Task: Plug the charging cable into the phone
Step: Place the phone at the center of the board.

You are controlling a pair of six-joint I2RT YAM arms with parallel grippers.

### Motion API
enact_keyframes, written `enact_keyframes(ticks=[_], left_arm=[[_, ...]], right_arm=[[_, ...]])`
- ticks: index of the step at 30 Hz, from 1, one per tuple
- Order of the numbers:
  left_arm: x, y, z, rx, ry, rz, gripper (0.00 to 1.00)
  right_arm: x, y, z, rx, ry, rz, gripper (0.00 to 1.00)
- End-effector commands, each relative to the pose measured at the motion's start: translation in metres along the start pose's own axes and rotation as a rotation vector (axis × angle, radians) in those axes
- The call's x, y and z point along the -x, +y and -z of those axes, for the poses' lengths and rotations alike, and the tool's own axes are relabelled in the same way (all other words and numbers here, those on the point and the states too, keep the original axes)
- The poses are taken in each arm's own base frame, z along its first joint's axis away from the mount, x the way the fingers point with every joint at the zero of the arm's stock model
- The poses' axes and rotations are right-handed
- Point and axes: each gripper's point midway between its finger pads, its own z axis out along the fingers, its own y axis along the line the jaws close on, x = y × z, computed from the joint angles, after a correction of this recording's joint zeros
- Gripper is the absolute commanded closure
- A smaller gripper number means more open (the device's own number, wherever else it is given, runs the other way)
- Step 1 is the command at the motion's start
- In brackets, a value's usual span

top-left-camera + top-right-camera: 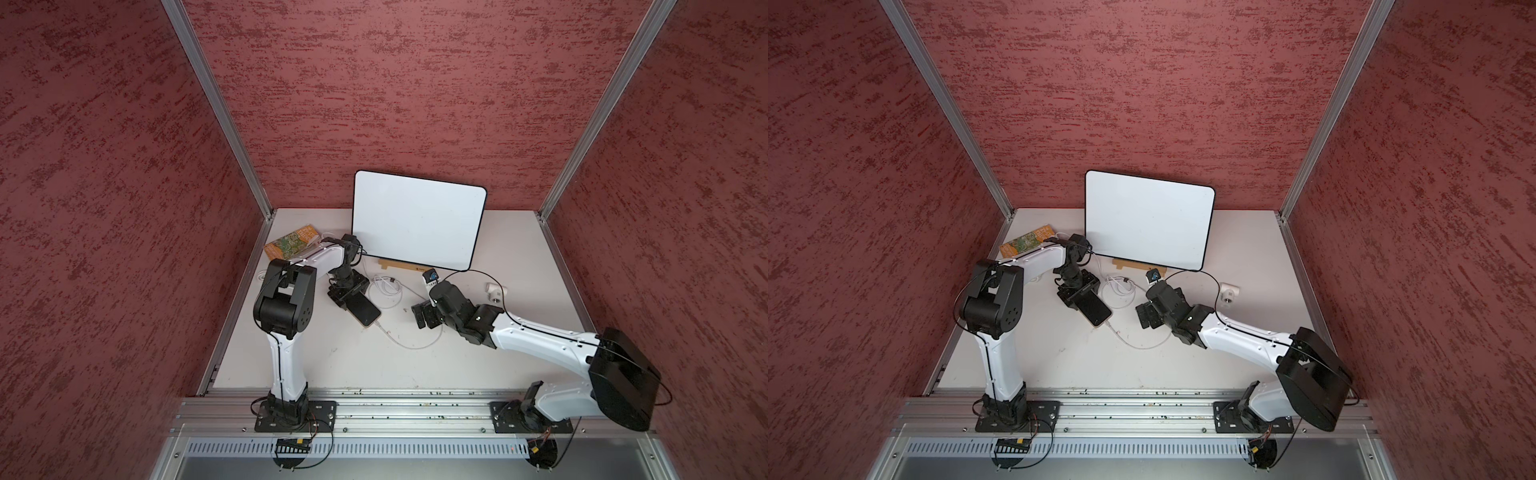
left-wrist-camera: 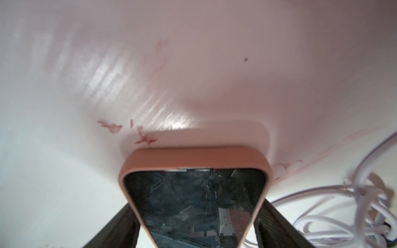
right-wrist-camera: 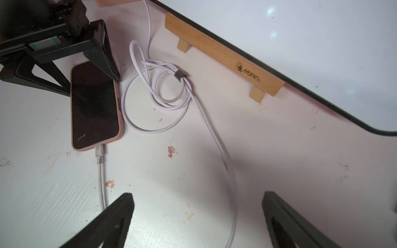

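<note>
White tabletop (image 3: 279,161): wooden "Mane" stand (image 3: 214,53), charging cable (image 3: 163,92) in phone (image 3: 94,107), left tool (image 3: 90,83) tight around phone, right tool (image 3: 197,198) open-jawed, empty.

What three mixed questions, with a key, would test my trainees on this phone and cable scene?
1. True or false: the plug of the charging cable sits in the bottom edge of the phone.
2. Fill in the blank: the right end effector holds nothing and its jaws stand ____.
3. Pick one: whose fingers sit against the phone's two long sides?
A. the left end effector
B. the right end effector
C. neither

Key: 1 true; 2 open; 3 A.
</note>
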Motion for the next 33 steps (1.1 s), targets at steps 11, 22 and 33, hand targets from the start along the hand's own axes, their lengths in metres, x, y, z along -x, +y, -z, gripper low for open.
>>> enact_keyframes(ticks=[11,22,33], left_arm=[[-0.005,0.025,-0.018,0.038,0.047,0.048,1.00],[-0.005,0.026,-0.017,-0.004,0.051,0.066,0.88],[-0.002,0.029,-0.012,-0.057,-0.004,0.066,0.56]], right_arm=[[0.008,-0.002,-0.005,-0.005,-0.021,-0.025,0.01],[0.012,-0.003,-0.002,-0.007,-0.031,-0.028,0.01],[0.011,-0.003,-0.004,-0.002,-0.023,-0.033,0.01]])
